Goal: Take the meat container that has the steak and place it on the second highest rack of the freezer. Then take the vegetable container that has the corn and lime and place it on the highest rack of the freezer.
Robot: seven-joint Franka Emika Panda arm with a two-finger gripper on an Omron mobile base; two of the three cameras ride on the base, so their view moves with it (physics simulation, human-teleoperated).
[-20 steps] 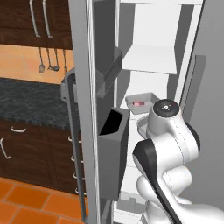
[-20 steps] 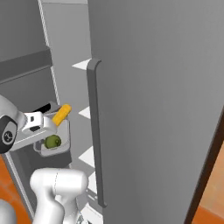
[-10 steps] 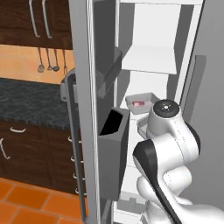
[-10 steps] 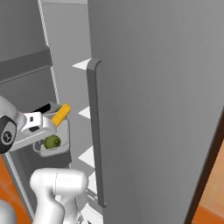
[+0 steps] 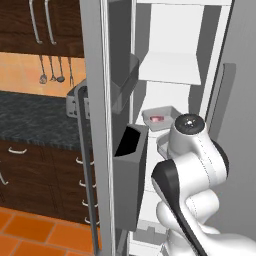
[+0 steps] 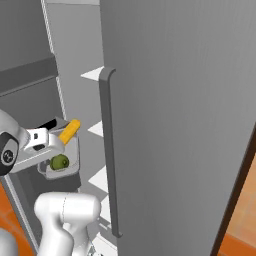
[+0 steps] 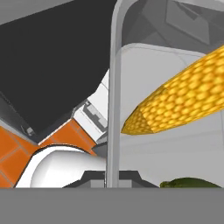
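My gripper (image 6: 52, 144) is shut on the rim of the vegetable container (image 6: 71, 159), a pale grey tray held in the air in front of the open freezer (image 5: 176, 31). The yellow corn (image 6: 69, 132) sticks out over its edge and the dark-green lime (image 6: 59, 162) lies beside it. In the hand view the corn (image 7: 183, 101) and the lime (image 7: 189, 183) lie just behind the tray's rim (image 7: 114, 83). The meat container (image 5: 160, 115) with the red steak (image 5: 157, 119) rests on the second shelf down. The highest rack (image 5: 170, 74), a bare white shelf, is above it.
Grey door bins (image 5: 131, 150) hang on the open door at the left, close to the arm. A closed grey door with a long bar handle (image 6: 108, 150) stands at the right. Dark cabinets and a black counter (image 5: 35, 112) lie to the left. Orange tiles cover the floor.
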